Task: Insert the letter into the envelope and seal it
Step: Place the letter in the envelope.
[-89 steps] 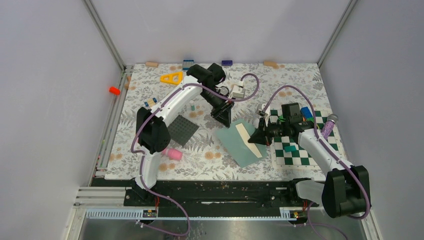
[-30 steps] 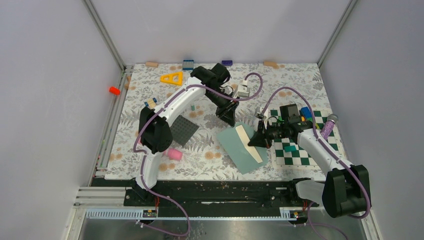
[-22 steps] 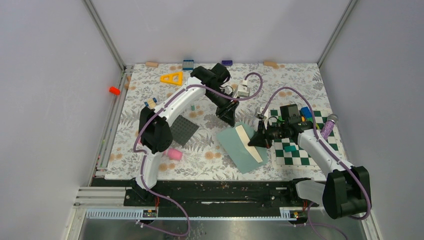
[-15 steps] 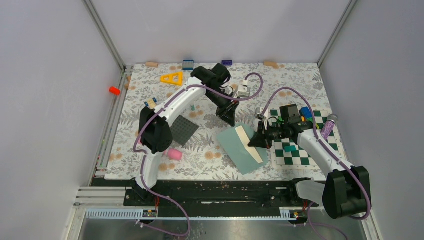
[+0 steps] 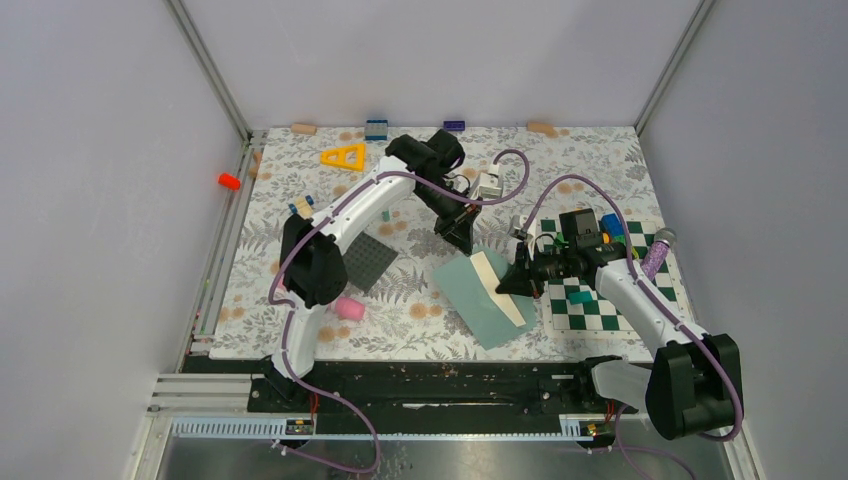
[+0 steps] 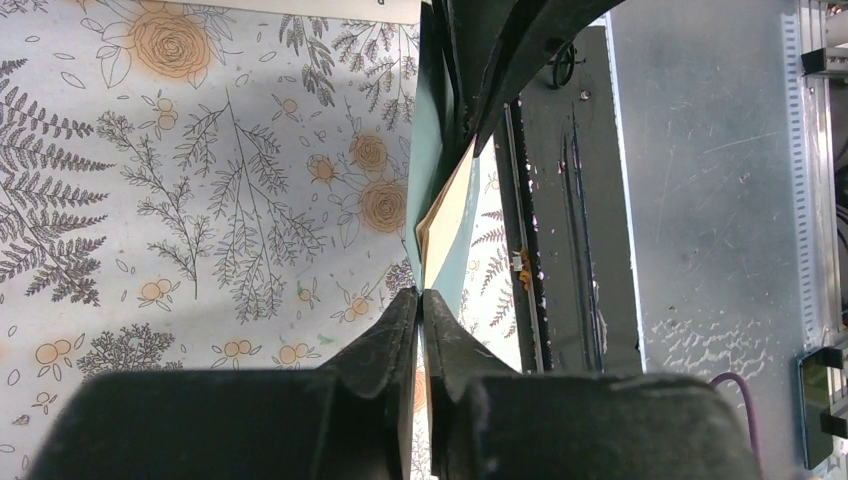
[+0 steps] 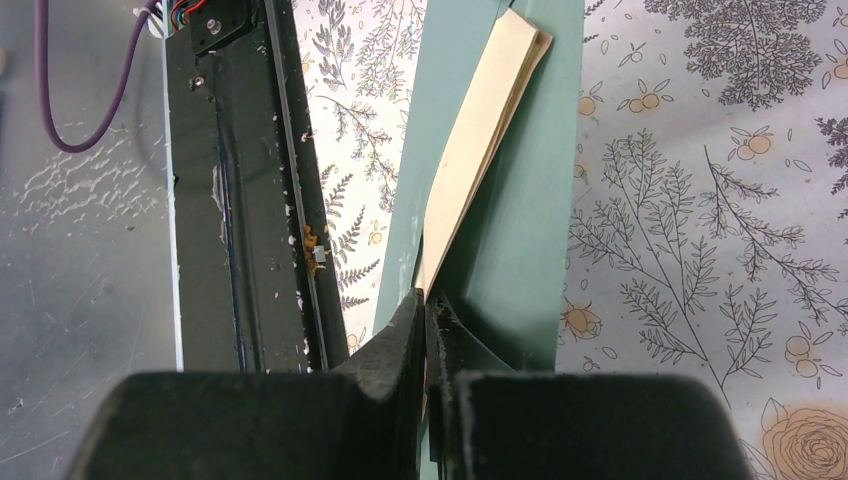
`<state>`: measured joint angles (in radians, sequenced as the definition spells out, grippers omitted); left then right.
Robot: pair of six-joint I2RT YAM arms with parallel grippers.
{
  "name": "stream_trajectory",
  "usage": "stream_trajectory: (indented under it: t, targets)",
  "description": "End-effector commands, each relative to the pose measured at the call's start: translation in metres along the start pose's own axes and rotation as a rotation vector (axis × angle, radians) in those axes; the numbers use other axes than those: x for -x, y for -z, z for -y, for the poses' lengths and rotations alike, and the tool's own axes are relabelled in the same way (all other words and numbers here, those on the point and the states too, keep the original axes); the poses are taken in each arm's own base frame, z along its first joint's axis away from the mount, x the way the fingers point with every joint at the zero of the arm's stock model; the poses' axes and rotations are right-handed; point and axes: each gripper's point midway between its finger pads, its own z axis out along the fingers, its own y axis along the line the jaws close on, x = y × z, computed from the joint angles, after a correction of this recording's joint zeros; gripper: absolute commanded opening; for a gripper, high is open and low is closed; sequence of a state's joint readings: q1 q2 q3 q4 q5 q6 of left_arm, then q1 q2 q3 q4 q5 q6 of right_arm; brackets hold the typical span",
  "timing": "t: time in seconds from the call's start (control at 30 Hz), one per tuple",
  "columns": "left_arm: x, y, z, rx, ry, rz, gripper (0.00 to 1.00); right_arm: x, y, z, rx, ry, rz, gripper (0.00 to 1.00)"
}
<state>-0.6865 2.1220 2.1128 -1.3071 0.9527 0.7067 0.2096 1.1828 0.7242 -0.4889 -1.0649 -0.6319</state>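
Note:
The teal-grey envelope [image 5: 478,302] lies tilted on the floral table with its far corner lifted. The cream letter [image 5: 499,289] lies along its right side, part under a teal fold. My left gripper [image 5: 462,238] is shut on the envelope's far corner; the left wrist view shows the envelope [image 6: 428,160] edge-on between the shut jaws [image 6: 421,294], with the letter [image 6: 446,212] beside it. My right gripper [image 5: 512,283] is shut on the letter's right edge, about midway along; the right wrist view shows the letter [image 7: 480,140] running from the jaws [image 7: 427,298] across the envelope [image 7: 535,200].
A green chessboard mat [image 5: 610,312] with a teal block [image 5: 580,296] lies right of the envelope. A dark grey square mat [image 5: 365,262] and a pink cylinder [image 5: 348,308] lie to the left. A yellow triangle [image 5: 343,156] and small blocks sit at the back. The black rail [image 5: 440,385] runs along the front.
Over three seconds both grippers and the envelope shifted slightly, and the left gripper moved a little right. In the last second almost nothing moved.

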Motion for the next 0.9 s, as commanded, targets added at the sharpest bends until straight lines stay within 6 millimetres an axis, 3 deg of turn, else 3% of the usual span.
stream_trajectory:
  t: [0.0,0.4,0.87]
  targets:
    - [0.010,0.001,-0.002,0.010,-0.050,0.014,0.01,0.015,0.002,-0.005,0.018,0.062,0.024,0.00]
    - [0.016,0.003,0.002,0.005,-0.050,0.033,0.00,0.004,-0.003,-0.002,0.016,0.070,-0.035,0.00]
    - [0.022,0.008,0.010,-0.002,-0.062,0.051,0.00,0.006,-0.009,-0.002,0.030,0.062,-0.061,0.00]
